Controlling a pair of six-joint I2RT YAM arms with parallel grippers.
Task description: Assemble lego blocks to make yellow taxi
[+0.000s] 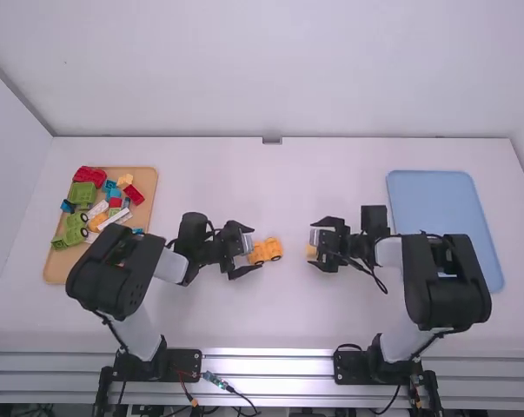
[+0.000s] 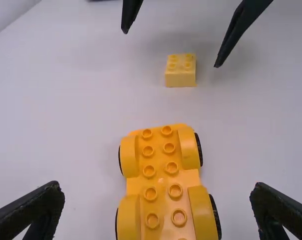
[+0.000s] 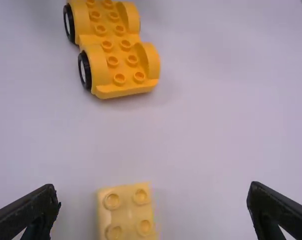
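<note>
The white surface (image 1: 279,326) carries everything. At its right side lies the blue tray (image 1: 435,208), and at its left the wooden tray (image 1: 58,266), holding a jumble of loose blocks in green, red, blue, white and yellow.

The left gripper (image 2: 157,191) has its fingers spread wide, with the orange-yellow car base (image 2: 161,182) between them but a gap on either side, so it grips nothing. The base stands on its wheels near the middle of the surface, studs facing up, and no block sits on them.

Opposite, the right gripper (image 3: 155,190) also has its fingers well apart. The paler yellow block (image 3: 126,215) is the smallest part out here; it lies on the surface, studs up, between those fingers and separate from the base.

The step in hand looks like an early one: getting the first body block onto the car base. The next move probably calls for the right fingers to close squarely on the block's sides, lift it over the base and line it up with the studs before pressing down. The left fingers would do well to steady the base meanwhile, since it could roll on its wheels under a sideways push.
</note>
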